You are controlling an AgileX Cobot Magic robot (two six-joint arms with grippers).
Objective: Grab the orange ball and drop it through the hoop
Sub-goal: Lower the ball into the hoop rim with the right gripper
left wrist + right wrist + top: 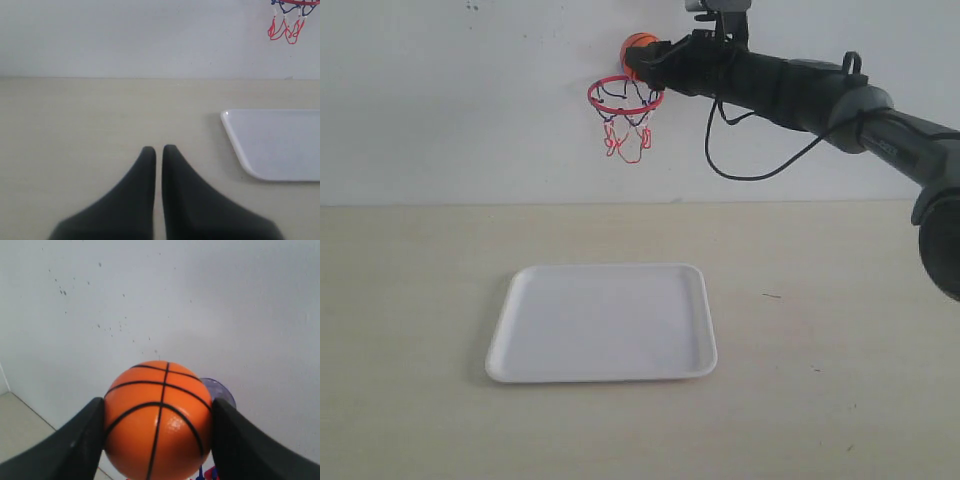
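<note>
Pinching the orange toy basketball (159, 422) across its widest middle, the right gripper (159, 407) holds it upper-centre, just above the hoop (625, 96); it looks light, smooth, probably slightly squashy.

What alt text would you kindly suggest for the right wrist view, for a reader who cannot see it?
An orange ball with black seams fills the foreground, clamped between the dark fingers of the right gripper. Behind it is a white wall, with a purplish suction cup peeking out from behind the ball.
</note>
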